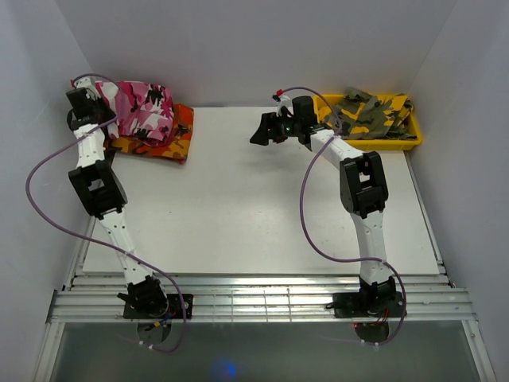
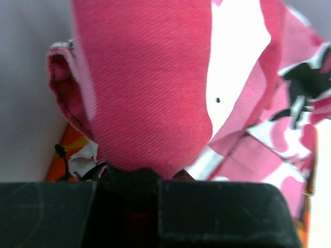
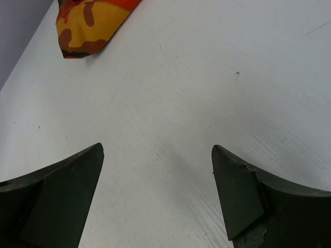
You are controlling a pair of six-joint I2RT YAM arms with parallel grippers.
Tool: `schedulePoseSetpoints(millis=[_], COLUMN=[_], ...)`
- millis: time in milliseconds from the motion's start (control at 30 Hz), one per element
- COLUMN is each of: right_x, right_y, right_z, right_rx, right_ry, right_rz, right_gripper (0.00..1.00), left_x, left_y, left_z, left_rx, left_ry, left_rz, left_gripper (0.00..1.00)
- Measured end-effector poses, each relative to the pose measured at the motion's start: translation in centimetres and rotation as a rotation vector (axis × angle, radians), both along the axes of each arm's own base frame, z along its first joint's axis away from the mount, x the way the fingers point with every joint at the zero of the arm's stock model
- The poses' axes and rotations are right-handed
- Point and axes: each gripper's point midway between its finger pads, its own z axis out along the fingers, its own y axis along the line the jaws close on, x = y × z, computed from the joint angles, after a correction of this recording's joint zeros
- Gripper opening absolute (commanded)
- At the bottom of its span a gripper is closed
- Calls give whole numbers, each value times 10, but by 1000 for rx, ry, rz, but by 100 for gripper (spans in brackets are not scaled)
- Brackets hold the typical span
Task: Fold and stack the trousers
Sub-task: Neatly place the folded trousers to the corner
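The pink, magenta, white and black camouflage trousers (image 1: 145, 107) lie bunched at the table's far left corner, on top of the orange-red camouflage trousers (image 1: 171, 142). My left gripper (image 1: 99, 102) is at their left edge. In the left wrist view the pink fabric (image 2: 150, 88) fills the frame and runs straight into the gripper (image 2: 145, 173), which is shut on it; the fingertips are hidden by cloth. My right gripper (image 1: 259, 132) hovers open and empty over the bare table at the far middle, and in the right wrist view (image 3: 158, 150) its jaws stand wide apart.
A yellow bin (image 1: 415, 137) at the far right holds olive-grey camouflage trousers (image 1: 367, 114). A corner of the orange-red trousers (image 3: 90, 26) shows ahead of the right gripper. White walls close in on the left, back and right. The white table (image 1: 238, 207) lies between the arms.
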Motion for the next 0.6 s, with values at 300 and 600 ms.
schedulePoseSetpoints(millis=[300,600], right_x=[-17,-18], right_y=[-17,-68], right_z=[-6,30], right_rx=[-43,-46], right_ry=[49,8], right_rz=[12,-41], right_gripper=[90,90], left_x=[-12,-65], left_y=[-171,-361], left_z=[152,273], left_rx=[56,-11], left_ry=[-152,-381], left_rz=[-226,-564], left_gripper=[0,0])
